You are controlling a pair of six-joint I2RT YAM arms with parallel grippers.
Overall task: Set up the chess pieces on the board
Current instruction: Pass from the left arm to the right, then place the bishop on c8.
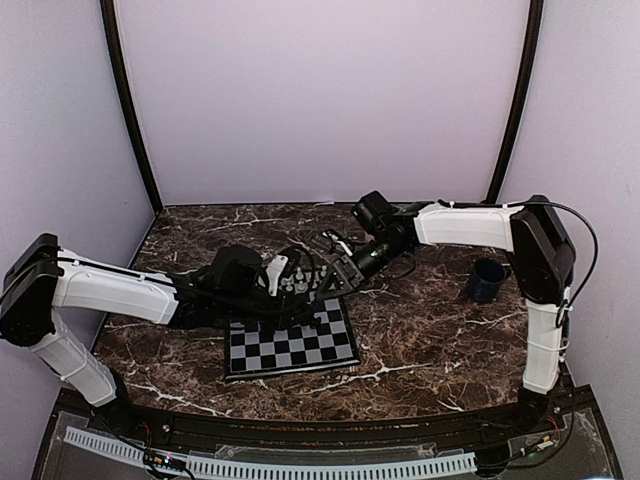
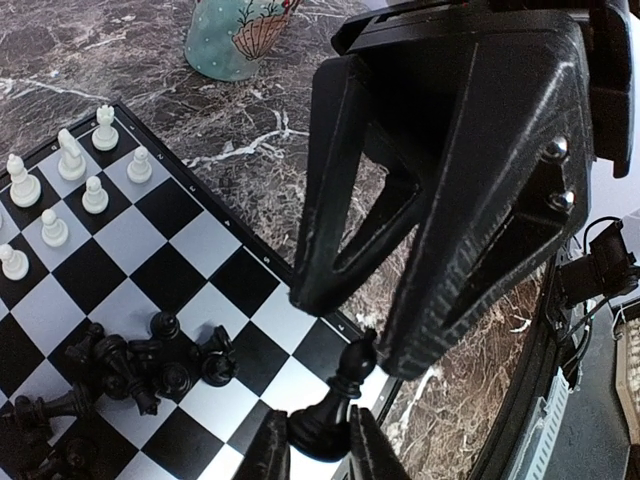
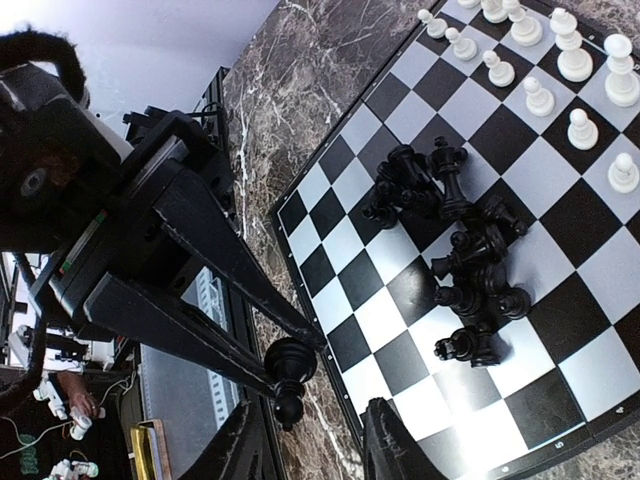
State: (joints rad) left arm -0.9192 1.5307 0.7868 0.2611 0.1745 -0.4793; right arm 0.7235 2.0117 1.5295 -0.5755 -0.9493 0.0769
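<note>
- The left hand (image 2: 318, 440) is clamped low on the base of one black piece (image 2: 342, 385); gripping it there leaves its tilted head free for the right hand to take
- That piece is held in the air over the board, clear of the squares
- The right hand (image 3: 315, 440) hovers just beside it, fingers well apart and holding nothing, its tips aimed at the piece, to take it
- On the board, the other black pieces (image 2: 140, 365) lie toppled in a heap mid-board, so most of that side remains unset
- The white pieces (image 2: 70, 170) stand upright in rows at the opposite end
- Beyond the board a patterned teal pot (image 2: 235, 35) stands on the bench (image 2: 300, 130), clear of the work
</note>
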